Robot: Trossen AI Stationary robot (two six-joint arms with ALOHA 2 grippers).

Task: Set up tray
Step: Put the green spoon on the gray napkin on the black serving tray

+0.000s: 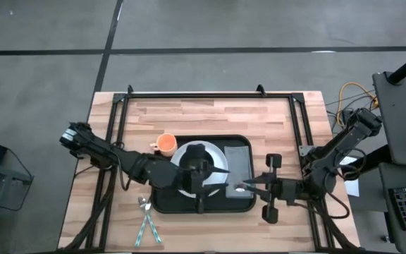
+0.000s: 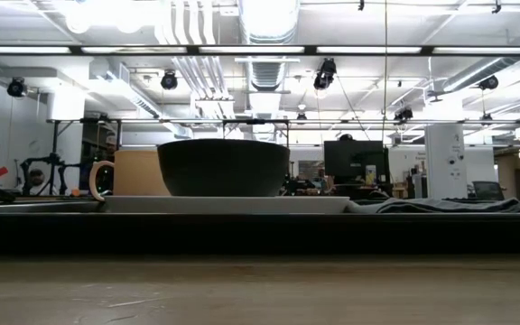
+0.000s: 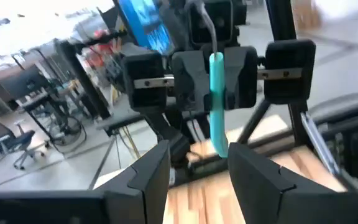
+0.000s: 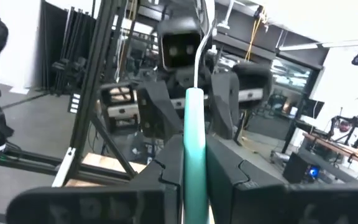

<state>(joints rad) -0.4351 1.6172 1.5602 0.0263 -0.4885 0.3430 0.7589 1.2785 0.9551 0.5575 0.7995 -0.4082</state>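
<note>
Tray [image 1: 164, 202] at worktop [image 1: 210, 116] centre, holding plate [image 1: 220, 161], bowl [image 1: 197, 156], grey cloth [image 1: 237, 164]; cup [image 1: 165, 144] just beside its far-left corner.

Right pincer [image 1: 242, 188] clamped on teal-handled utensil [image 4: 196, 155], over tray's near-right area by cloth.

Left pincer [image 3: 197, 163] spread, empty, above plate's right edge.

Judgement: bring utensil to left pincer; release only once left grips it. Left shld close on it.

Two more utensils [image 1: 146, 221] on worktop, near-left.

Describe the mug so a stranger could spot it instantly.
Find the black tray in the middle of the wooden table. At its corner on the left arm's side, away from the loose cutlery, sits the mug, the only orange thing there.
</note>
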